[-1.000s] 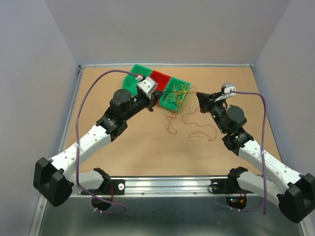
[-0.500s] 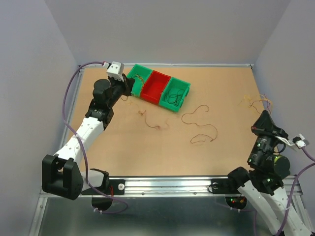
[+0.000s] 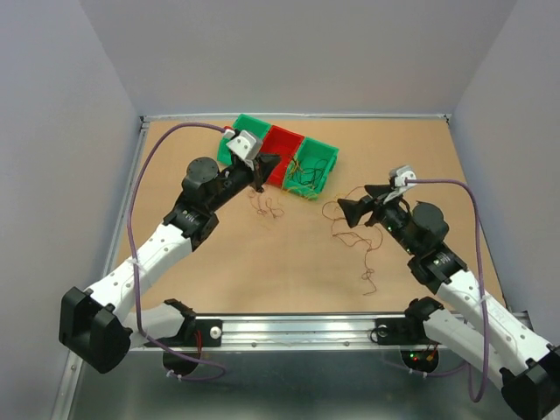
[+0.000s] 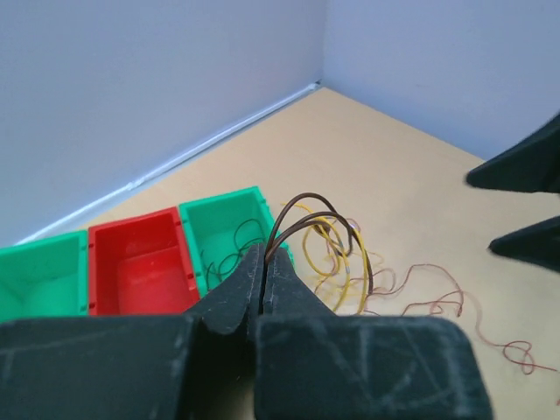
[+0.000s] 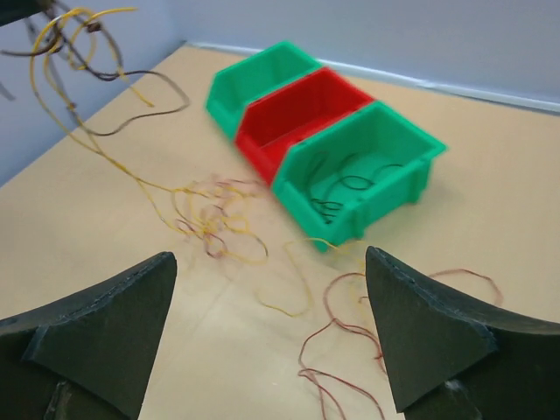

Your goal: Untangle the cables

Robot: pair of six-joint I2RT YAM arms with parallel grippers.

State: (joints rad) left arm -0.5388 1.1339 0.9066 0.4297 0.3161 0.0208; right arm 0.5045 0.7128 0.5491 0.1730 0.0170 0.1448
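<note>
- Brown and yellow thin curly wire strands (image 4: 317, 229) are pinched in the left gripper (image 4: 262, 262), whose jaws are pressed together on them. It hangs just in front of the row of three plastic bins, green, red, green (image 5: 385, 197).
- From that pinch the strands trail down to a small wiry clump of yellow and dark red-brown cable (image 5: 214, 223) on the tan tabletop (image 3: 219, 262), just in front of the bins.
- Thin black strands (image 5: 354, 182) lie inside the right-end green bin.
- A loose red-brown strand (image 5: 337, 341) curls on the tabletop in front of the bins and to their right.
- The right gripper (image 5: 269, 258) is in front of the bins and to their right, jaws wide apart and holding nothing. It faces the clump, which lies ahead and slightly left. The hanging strands run between the two grippers, so the free right one looks better placed to take the low end.
</note>
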